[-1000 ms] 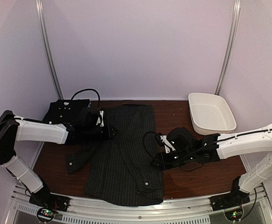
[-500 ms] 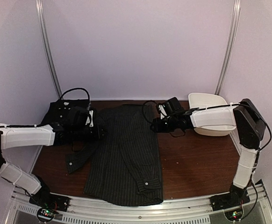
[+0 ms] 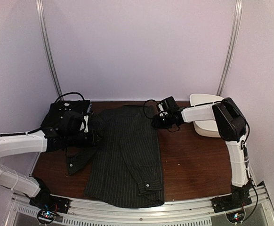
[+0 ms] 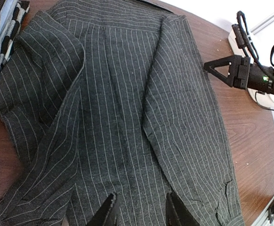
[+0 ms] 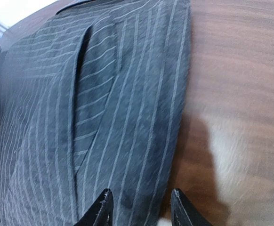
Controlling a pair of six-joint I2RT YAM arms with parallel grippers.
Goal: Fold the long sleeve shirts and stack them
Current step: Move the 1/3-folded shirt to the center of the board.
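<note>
Now | pinstriped shirt | flat | long axis near-far | neck pointing far

You have soft, even overhead light with a purplish cast and only faint shadows, the pinstriped shirt crisp in your left wrist view, but your right wrist view is blurred, with pale glare on the table.

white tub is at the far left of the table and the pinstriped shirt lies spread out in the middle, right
Not quite: the white tub sits at the far right, not the far left, as the top external view shows. The pinstriped shirt does lie spread out in the middle.
</note>
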